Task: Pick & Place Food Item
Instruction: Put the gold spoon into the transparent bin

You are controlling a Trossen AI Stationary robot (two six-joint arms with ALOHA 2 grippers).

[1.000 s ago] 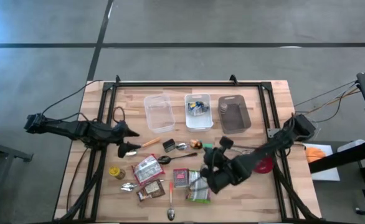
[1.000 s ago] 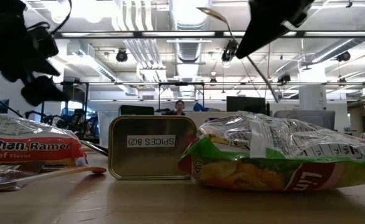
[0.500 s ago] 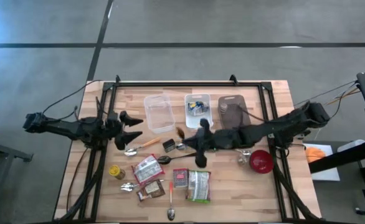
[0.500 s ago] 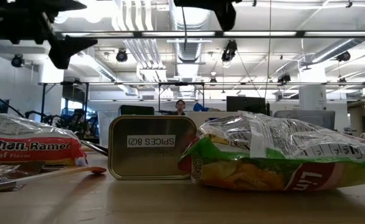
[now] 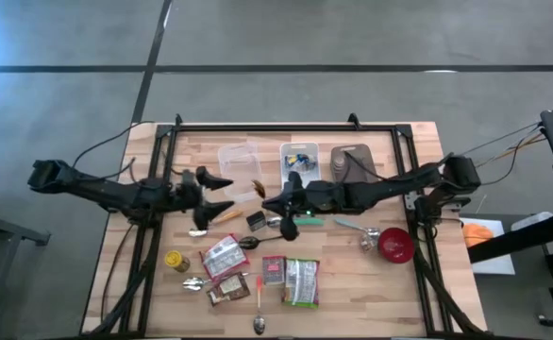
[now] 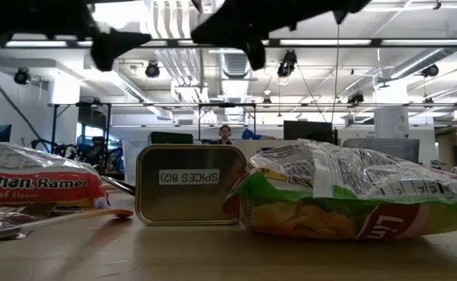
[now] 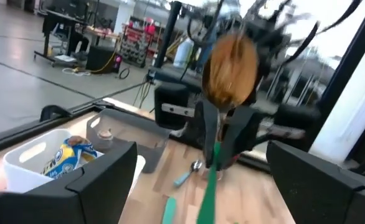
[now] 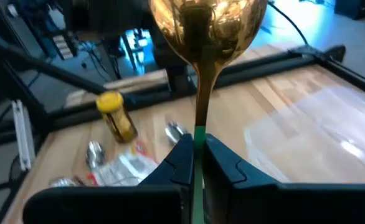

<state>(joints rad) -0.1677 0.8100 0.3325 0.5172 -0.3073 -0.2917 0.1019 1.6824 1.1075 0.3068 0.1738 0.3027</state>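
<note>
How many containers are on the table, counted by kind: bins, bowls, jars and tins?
Bins: 3
Red bowl: 1
Yellow jar: 1
Spice tin: 1
Total: 6

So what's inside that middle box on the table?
The middle box holds small wrapped packets, blue and yellow. What lies under them is covered. The right gripper, nearby, is shut on a gold spoon.
</note>
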